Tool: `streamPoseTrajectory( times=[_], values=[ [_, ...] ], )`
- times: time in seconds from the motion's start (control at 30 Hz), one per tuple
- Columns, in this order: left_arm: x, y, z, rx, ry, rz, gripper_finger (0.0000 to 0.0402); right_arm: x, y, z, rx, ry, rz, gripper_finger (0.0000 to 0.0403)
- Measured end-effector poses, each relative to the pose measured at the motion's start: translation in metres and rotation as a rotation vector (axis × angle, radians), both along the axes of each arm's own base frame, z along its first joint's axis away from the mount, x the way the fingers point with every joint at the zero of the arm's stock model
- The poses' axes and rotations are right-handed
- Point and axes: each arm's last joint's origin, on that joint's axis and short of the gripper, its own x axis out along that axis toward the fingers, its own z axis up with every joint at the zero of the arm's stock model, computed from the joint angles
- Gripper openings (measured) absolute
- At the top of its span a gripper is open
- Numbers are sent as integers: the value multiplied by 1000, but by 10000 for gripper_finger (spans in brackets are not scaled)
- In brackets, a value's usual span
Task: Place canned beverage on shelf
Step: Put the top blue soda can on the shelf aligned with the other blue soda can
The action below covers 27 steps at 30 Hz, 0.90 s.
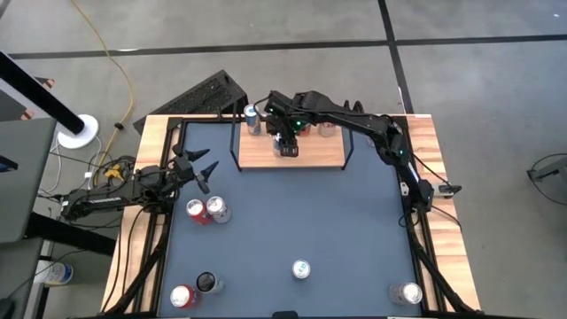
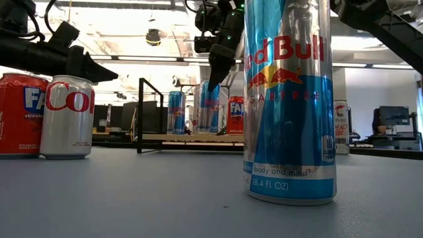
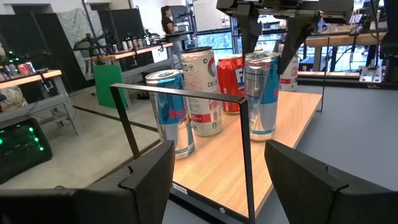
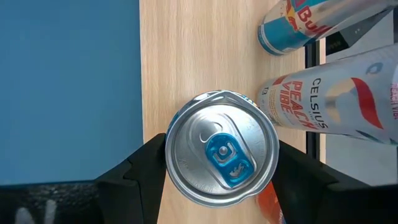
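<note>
The shelf (image 1: pixel 314 155), a light-wood board with black wire side frames, lies at the table's far middle. A blue-and-silver Red Bull can (image 4: pixel 221 148) stands upright on it, also seen in the left wrist view (image 3: pixel 261 93). My right gripper (image 1: pixel 288 142) is above this can, pointing down, part open around its top. More cans stand on the board: a Red Bull (image 3: pixel 171 112), a white Celsius (image 3: pixel 202 90) and a red can (image 3: pixel 230 81). My left gripper (image 1: pixel 199 168) is open and empty above the table, left of the shelf. My right gripper has the Red Bull can's top rim (image 4: pixel 171 155) between its two fingers, but does not grip it yet. The fingers (image 3: pixel 291 43) come from above, pointing down. The can stands upright with its base on the shelf board.
On the blue tabletop stand a red can (image 1: pixel 195 211) and a silver Coke can (image 1: pixel 217 210) near my left gripper, a Red Bull can (image 1: pixel 301 268) at the near middle, two cans (image 1: pixel 193 290) at the near left, one (image 1: pixel 406 292) at the near right.
</note>
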Motion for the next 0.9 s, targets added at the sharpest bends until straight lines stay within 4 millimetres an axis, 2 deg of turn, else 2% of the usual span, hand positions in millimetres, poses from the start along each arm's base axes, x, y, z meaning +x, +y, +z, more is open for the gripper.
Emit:
streamPoseTrajectory(
  times=[0.47,0.9],
  values=[
    [0,0,0,0,0,0,240,6,7,2,-39,-27,-25,248],
    [0,0,0,0,0,0,240,6,8,4,-86,-19,-18,303]
  ],
)
